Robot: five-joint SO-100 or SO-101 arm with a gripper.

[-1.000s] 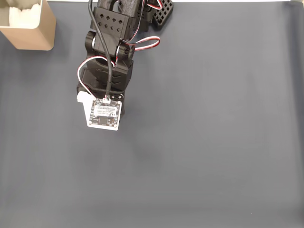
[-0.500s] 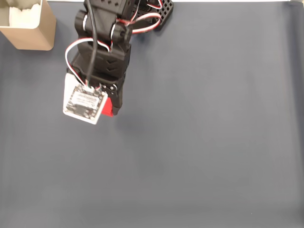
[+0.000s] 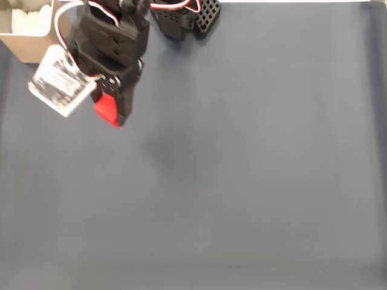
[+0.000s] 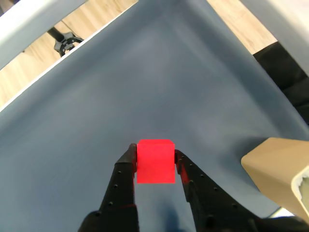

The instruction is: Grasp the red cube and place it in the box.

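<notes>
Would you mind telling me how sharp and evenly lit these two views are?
Fixed view: soft, even light, the arm slightly motion-blurred, a faint shadow on the grey mat. Wrist view: the red cube between the gripper fingers is crisp and glare-free; the box corner is sharp too.

- Fixed view: my gripper [image 3: 112,115] sits in the upper left of the mat [image 3: 254,181], with the cube [image 3: 106,109] between my fingers, above the mat surface.
- Fixed view: the box [image 3: 30,42] stands at the top-left corner, left of and behind my gripper, near but apart from it.
- Fixed view: my wrist's circuit board [image 3: 60,87] lies between the box and the cube, overlapping the box's lower edge in this view.
- Fixed view: my arm's base [image 3: 184,15] is at the top edge, right of the box.
- Wrist view: the cube [image 4: 155,161] is pinched between my two fingers [image 4: 126,169], one on each side.
- Wrist view: the box [image 4: 277,169] is at lower right, beside my gripper [image 4: 154,162], not touching it.
- Wrist view: the mat [image 4: 145,82] stretches ahead of the cube; floor [image 4: 96,14] lies beyond its far edge.
</notes>
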